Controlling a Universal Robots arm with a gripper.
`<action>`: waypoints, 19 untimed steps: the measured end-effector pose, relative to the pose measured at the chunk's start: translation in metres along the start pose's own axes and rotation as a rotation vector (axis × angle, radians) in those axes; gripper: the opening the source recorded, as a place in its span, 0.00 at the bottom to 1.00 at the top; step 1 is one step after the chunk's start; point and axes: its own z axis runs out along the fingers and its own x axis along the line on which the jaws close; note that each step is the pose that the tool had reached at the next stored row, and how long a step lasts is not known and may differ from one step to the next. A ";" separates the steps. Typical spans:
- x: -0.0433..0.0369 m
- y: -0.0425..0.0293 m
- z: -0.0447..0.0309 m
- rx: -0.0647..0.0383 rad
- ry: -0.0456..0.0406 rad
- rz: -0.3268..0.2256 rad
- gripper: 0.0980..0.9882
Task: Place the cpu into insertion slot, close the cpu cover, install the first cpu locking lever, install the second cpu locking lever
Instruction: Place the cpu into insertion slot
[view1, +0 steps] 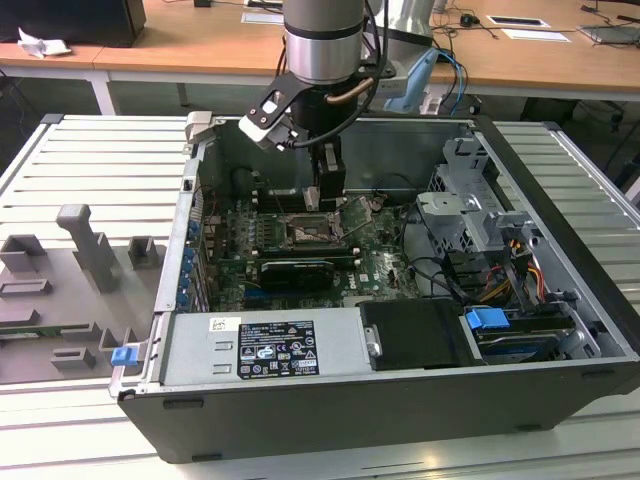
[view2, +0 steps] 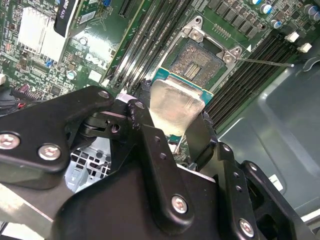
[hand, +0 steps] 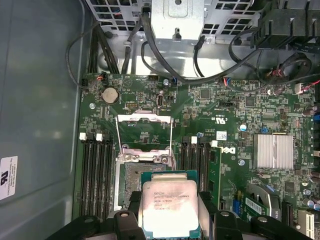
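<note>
**A:** What does the exterior view give?

**B:** On the exterior view's left, grey fixture blocks (view1: 85, 245). Then the open computer case (view1: 400, 400) holding the motherboard (view1: 385, 265), with the gripper (view1: 325, 203) lowered inside.

**A:** And the wrist views?

**B:** They add the grip: fingers (view2: 204, 131) pinched on the cpu (view2: 175, 107), which is held over the near edge of the insertion slot (view2: 195, 62). The slot's pins are bare. In the first wrist view the cpu cover (hand: 144, 116) stands open beyond the slot.

Arm (view1: 322, 40) reaches straight down, claw (view1: 327, 192) clamped on the cpu (hand: 167, 206).
</note>
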 end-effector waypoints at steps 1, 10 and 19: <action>0.0000 0.0000 0.0003 0.000 -0.0002 0.003 0.48; 0.0000 -0.0005 0.0052 -0.001 -0.0058 0.068 0.48; -0.0001 -0.0008 0.0089 -0.001 -0.0059 0.068 0.48</action>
